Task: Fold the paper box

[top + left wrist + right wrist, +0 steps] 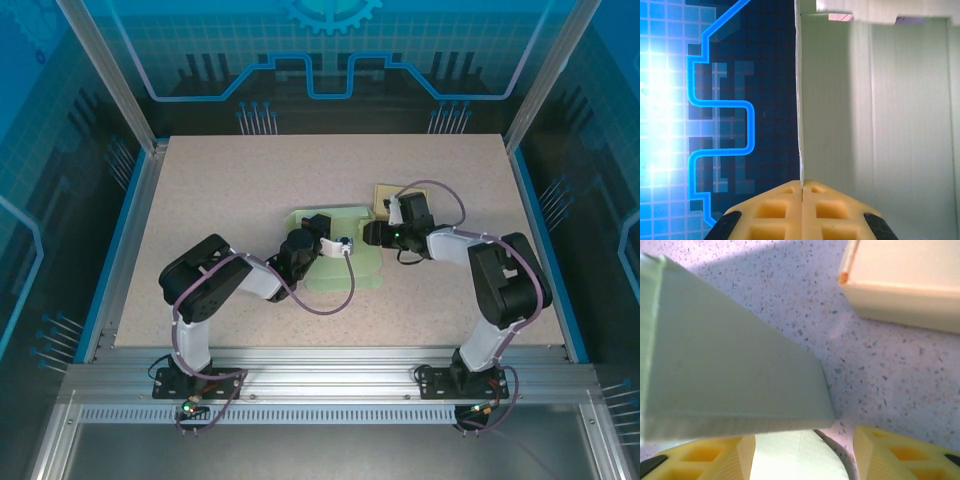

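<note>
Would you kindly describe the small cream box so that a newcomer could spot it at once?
On the speckled beige table, find the pale green paper box near its middle. Just beyond that box's far right corner sits the small cream box. It is much smaller, yellowish rather than green, with a strip of bare table between them.

A speckled beige tabletop [250, 170] sits inside a frame of silvery metal posts [105, 75]. Blue strips [120, 235] line its left and right edges, and a grooved metal rail [330, 378] spans the near side. The walls [330, 60] are blue see-through panels printed with glowing circuit lines and a gear [330, 10]. Bright light [660, 100] glares through the panel in the left wrist view.
</note>
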Controlling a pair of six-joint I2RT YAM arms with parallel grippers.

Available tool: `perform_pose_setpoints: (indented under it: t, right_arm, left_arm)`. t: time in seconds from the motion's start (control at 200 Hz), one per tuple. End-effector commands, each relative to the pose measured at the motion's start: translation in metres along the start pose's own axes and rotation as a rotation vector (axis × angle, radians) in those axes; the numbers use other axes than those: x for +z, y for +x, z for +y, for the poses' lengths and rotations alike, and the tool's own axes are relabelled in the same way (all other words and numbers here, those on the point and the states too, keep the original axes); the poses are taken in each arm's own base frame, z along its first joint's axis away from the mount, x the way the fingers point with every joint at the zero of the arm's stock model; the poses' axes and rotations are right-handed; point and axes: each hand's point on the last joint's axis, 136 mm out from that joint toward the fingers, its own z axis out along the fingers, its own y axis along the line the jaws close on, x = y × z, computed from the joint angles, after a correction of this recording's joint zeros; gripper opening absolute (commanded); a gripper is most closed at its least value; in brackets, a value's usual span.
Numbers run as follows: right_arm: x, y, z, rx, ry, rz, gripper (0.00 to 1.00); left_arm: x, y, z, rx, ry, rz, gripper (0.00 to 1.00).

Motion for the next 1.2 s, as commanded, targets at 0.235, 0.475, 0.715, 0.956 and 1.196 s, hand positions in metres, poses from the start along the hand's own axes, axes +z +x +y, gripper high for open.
perform_pose_setpoints:
  t: [0.235, 0.475, 0.715, 0.956, 1.196]
  right_arm:
    - [0.012, -0.027, 0.008, -0.106, 0.088, -0.119, 0.52]
    - [0.018, -0.03, 0.009, -0.13, 0.172, -0.167, 0.37]
    - [0.024, -0.027, 0.011, -0.183, 0.248, -0.187, 0.16]
    - [0.022, -0.022, 0.011, -0.23, 0.305, -0.18, 0.01]
    - [0.002, -0.023, 0.018, -0.283, 0.405, -0.221, 0.0]
  left_arm:
    - [-0.003, -0.006, -0.006, -0.014, 0.025, -0.032, 0.0]
    - [-0.004, -0.01, -0.005, -0.028, 0.021, -0.039, 0.0]
    - [-0.008, -0.015, 0.005, -0.109, 0.004, -0.042, 0.1]
    - [-0.027, -0.018, 0.055, -0.39, -0.101, -0.05, 0.55]
    - [-0.072, 0.011, 0.119, -0.853, -0.269, 0.0, 0.99]
